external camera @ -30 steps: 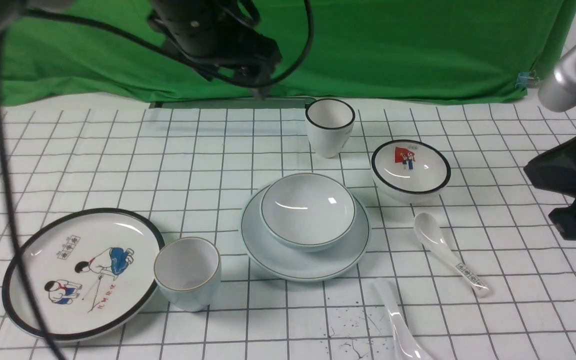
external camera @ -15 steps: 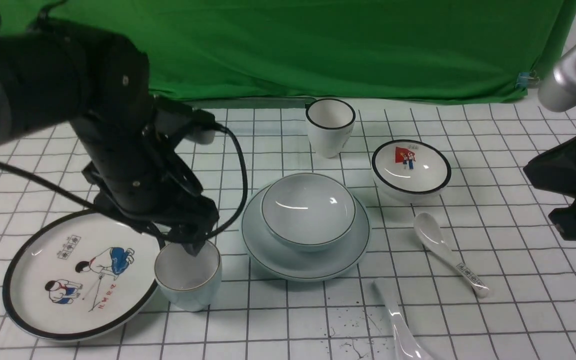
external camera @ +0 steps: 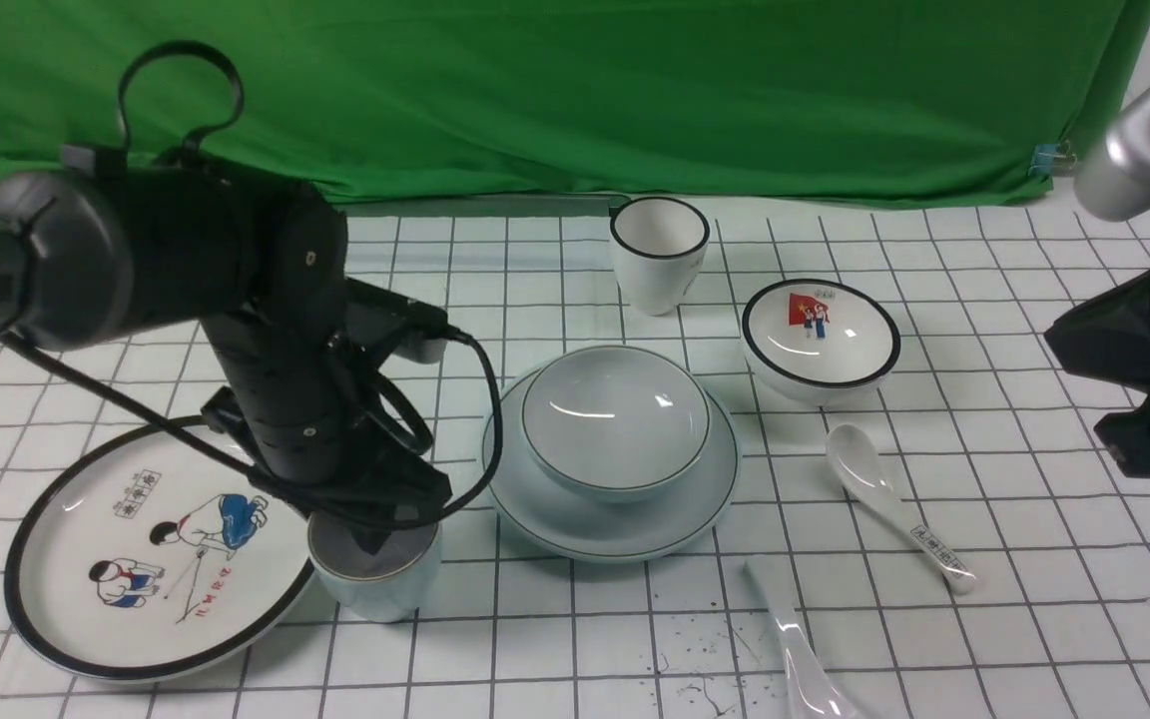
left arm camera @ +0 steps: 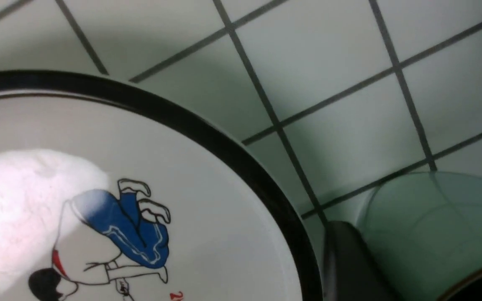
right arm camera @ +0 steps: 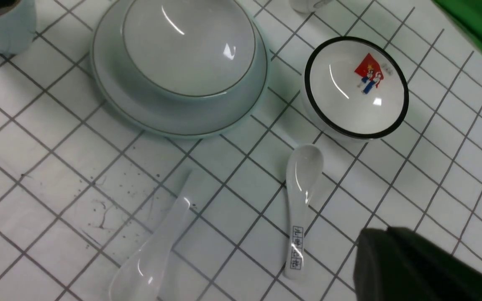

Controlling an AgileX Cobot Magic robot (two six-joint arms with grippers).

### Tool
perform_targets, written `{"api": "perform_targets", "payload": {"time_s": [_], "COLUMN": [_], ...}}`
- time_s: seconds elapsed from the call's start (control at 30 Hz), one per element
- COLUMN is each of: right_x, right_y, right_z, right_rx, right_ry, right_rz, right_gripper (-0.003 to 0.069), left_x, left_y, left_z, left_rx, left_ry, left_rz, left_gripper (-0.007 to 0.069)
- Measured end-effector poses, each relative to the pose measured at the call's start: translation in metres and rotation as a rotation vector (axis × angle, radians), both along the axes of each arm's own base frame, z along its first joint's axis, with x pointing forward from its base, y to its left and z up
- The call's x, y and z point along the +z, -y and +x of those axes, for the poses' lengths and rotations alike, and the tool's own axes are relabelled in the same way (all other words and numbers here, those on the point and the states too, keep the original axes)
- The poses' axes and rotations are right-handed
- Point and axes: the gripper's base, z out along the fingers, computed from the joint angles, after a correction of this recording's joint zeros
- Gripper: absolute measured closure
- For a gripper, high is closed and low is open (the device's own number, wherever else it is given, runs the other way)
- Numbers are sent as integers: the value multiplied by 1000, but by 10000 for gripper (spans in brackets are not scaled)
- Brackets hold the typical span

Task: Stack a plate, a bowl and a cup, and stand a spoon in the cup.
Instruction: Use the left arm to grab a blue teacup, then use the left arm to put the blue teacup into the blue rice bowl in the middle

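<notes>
Nearest, the spoon (external camera: 793,639) flat on the grid cloth, unmarked. Small characters on the cartoon plate (external camera: 56,539) and the marked spoon (external camera: 899,504), too small to read. Left gripper (external camera: 375,534) down at the cup (external camera: 375,589), one finger (left arm camera: 345,263) against its wall; clamped or loose, cannot tell. Behind, the bowl (external camera: 615,419) nested in the plate (external camera: 575,519). Right gripper (external camera: 1149,389) aside, jaws hidden.

Shiny, smooth bowl (external camera: 615,414), plate (external camera: 555,517), cup (external camera: 375,596) and spoon (external camera: 793,644); soft matt green cloth (external camera: 735,90); matt squared desk (external camera: 1034,609).
</notes>
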Motion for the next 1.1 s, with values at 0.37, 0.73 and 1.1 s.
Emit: {"api": "perform_targets", "payload": {"time_s": [0.37,0.73,1.1], "right_x": [0,-3,-3], "right_y": [0,1,1], "right_z": [0,-3,-3], "right_rx": [0,-1,-1], "right_ry": [1,-39,-41], "right_rz": [1,-20,-21], "right_gripper": [609,608,599], "left_x": [111,61,20], "left_y": [24,98,107], "left_z": [19,81,98], "left_rx": [-83,-187,-194], "left_ry": [311,176,62], "left_rz": [-146,-172,-129], "left_gripper": [627,627,613]}}
